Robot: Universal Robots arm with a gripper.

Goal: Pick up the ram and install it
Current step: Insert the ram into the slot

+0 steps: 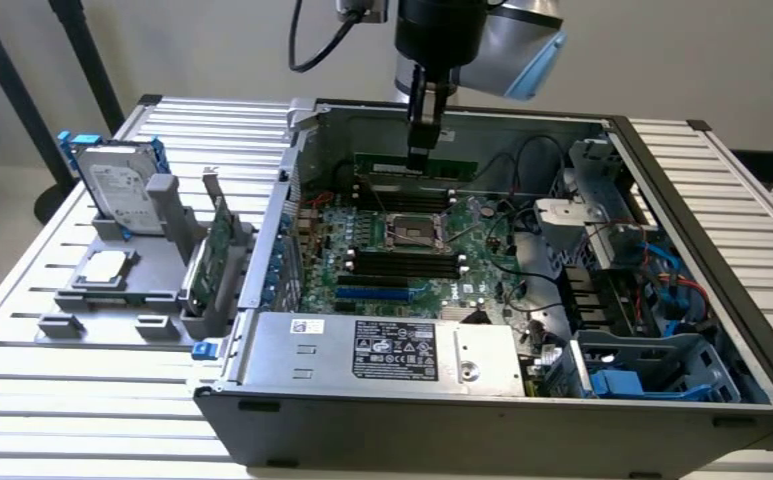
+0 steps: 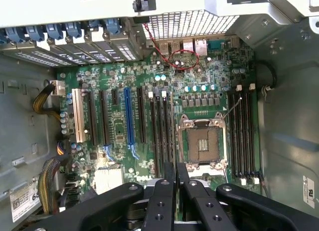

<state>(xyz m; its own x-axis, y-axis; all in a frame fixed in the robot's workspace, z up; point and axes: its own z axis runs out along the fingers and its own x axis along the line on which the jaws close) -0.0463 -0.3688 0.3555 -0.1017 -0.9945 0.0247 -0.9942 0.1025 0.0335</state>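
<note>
my two fingers point(image 2: 169, 177) pinching one ram point(image 1: 413, 165) by its upper edge, held level above the motherboard point(image 2: 119, 141), one CPU socket point(image 2: 203, 143)

Everything is carried by a table point(image 1: 93, 400) of pale, ribbed metal slats, seen in the exterior view. An open computer case point(image 1: 359, 420) is laid on its side on the slats, open face up, toward the exterior view's right, and most of the tabletop is taken up by it. A grey holder rack point(image 1: 119, 296) is set directly on the slats just beside the case, on the exterior view's left, with bare slats left around it.
</note>
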